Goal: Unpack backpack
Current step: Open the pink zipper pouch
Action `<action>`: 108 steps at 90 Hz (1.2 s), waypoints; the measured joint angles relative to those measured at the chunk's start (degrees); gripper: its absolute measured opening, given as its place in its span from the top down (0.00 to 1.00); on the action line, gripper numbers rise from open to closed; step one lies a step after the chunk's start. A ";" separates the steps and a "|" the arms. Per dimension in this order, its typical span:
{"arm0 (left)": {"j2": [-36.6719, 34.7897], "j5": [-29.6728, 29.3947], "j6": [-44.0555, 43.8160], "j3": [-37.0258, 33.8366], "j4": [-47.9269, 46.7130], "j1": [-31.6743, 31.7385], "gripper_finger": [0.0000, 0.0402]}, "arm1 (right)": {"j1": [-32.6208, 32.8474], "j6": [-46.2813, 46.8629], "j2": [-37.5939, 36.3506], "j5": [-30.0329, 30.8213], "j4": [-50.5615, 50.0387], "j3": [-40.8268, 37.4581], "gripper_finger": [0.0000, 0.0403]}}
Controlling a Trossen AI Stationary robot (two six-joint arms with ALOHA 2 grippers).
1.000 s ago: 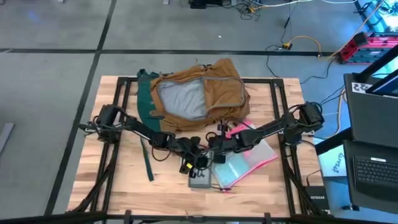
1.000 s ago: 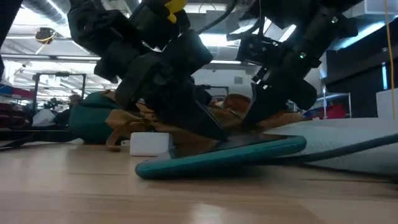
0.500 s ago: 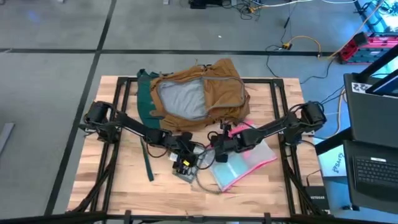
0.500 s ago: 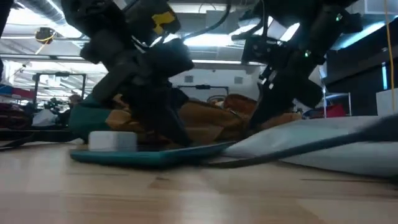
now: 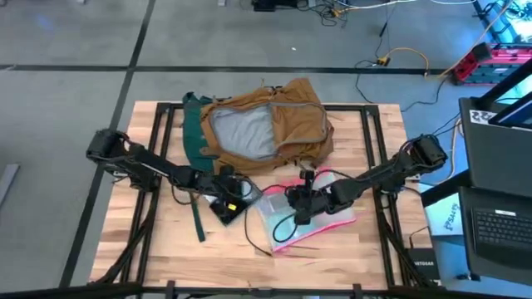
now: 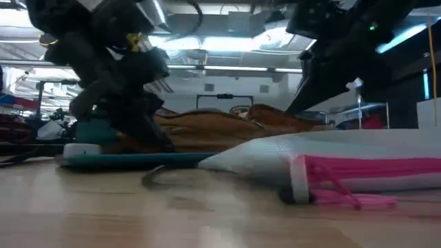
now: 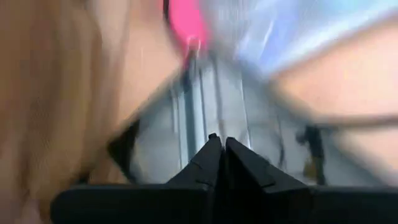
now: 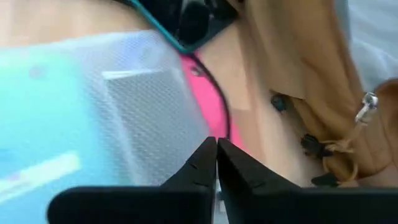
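The backpack [image 5: 262, 126] lies at the far middle of the wooden worktop [image 5: 158, 241], its tan flap thrown open so the grey lining faces up, with the dark teal back panel and a strap [image 5: 196, 218] trailing toward the near edge on the left side.

The left pincer [image 5: 223, 188] sits low over the worktop just in front of the backpack, at a flat dark tablet-like device with a teal edge [image 5: 229, 208]. In its wrist view the two fingers [image 7: 208, 163] are pressed together tip to tip with nothing visible between them.

The right pincer [image 5: 301, 199] hovers above the clear pink-edged zip pouch [image 5: 287, 218], which lies on the worktop just to the right of the dark device. Its wrist view shows the fingers [image 8: 205, 163] closed together over the pouch's mesh-like surface. A dark cable [image 5: 256, 241] loops across the worktop from the pouch's near corner.
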 joint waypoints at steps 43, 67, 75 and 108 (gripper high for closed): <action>7.16 9.02 14.35 1.38 23.41 -5.27 0.96 | 10.83 8.57 0.08 0.63 3.58 -0.58 1.00; 17.47 9.09 18.85 7.31 24.16 -6.20 0.87 | 11.74 10.64 0.13 4.60 3.85 -0.58 1.00; 19.62 9.13 21.69 9.46 24.11 -7.18 0.79 | 11.58 10.55 0.13 6.38 3.89 -0.58 1.00; 21.71 3.16 30.19 12.56 22.26 -9.87 0.46 | 11.56 10.71 0.13 10.57 4.75 -0.58 1.00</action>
